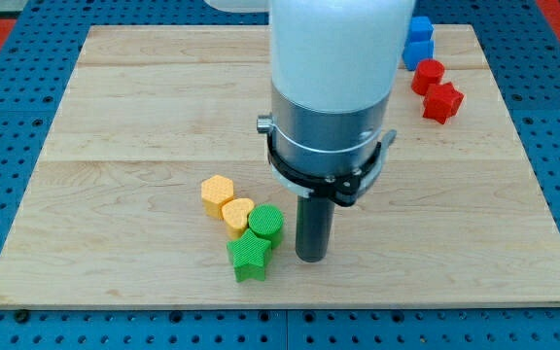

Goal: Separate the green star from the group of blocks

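The green star [249, 255] lies near the view's bottom centre of the wooden board [115, 117]. It touches a green round block [267, 223] just above it and a yellow heart block [236, 214] up and to the left. A yellow hexagon block [218, 193] sits beside the heart. My tip [311, 257] stands on the board just right of the green star and green round block, with a small gap between.
Two blue blocks [418, 41] and two red blocks [437, 89] sit at the view's top right, partly behind the arm's white body [333, 58]. A blue pegboard surface surrounds the board.
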Controlling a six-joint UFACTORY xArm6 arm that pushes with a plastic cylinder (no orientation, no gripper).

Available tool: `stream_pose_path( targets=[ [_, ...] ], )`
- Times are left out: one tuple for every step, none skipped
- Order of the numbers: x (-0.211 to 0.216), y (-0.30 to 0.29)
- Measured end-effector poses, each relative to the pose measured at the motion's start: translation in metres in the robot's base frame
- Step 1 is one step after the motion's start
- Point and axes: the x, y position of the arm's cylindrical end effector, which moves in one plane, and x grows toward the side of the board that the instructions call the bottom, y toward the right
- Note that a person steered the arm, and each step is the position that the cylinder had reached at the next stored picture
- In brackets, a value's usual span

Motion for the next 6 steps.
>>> stream_pose_path(
  targets=[
    [-0.008,-0.029],
    [-0.013,-0.049],
    [-0.016,-0.056],
    [-0.02,-0.074],
    [-0.014,-0.029],
    [-0.013,0.007]
  ],
)
